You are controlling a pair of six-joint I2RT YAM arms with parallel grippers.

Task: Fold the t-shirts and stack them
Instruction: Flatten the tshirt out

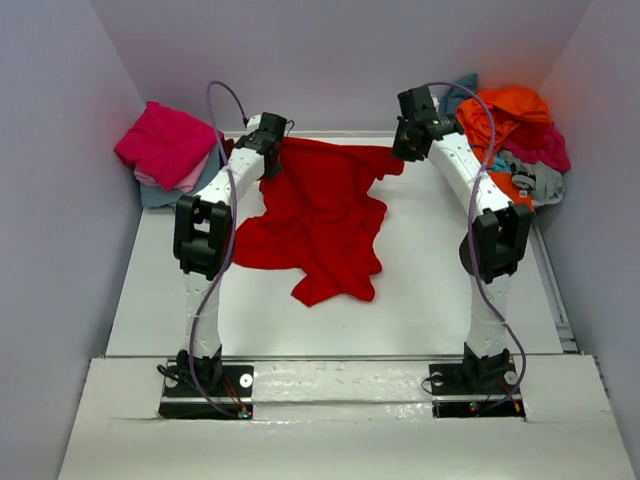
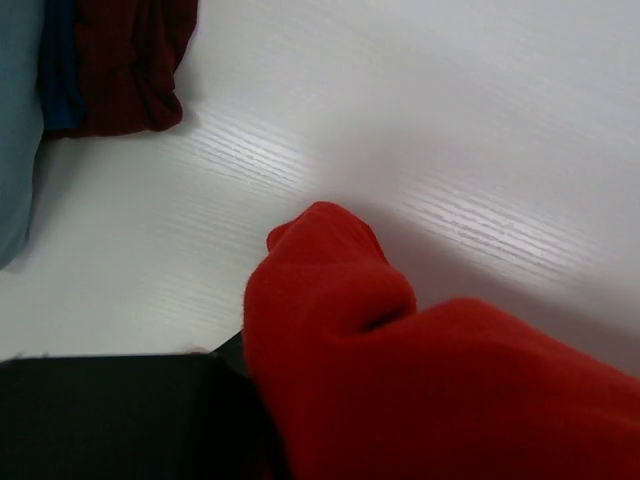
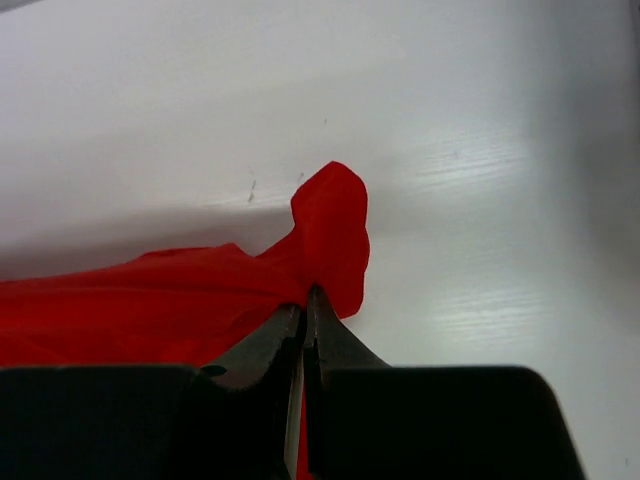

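The top external camera is looking down from high up on the near side of the red t-shirt [image 1: 320, 215], standing far enough off that it is taking in the whole worktop [image 1: 420, 300]. The left wrist camera is sitting very close over the red t-shirt's far-left corner, facing past it toward the pile of shirts [image 2: 120, 70] to its left. The right wrist camera is peering along the right claw [image 3: 305, 297] at the far-right corner, equally close. All three views are sharing the red t-shirt.

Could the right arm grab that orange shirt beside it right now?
Probably not yet: the orange shirt lies close and unblocked, but the right end effector is shut on the red shirt.
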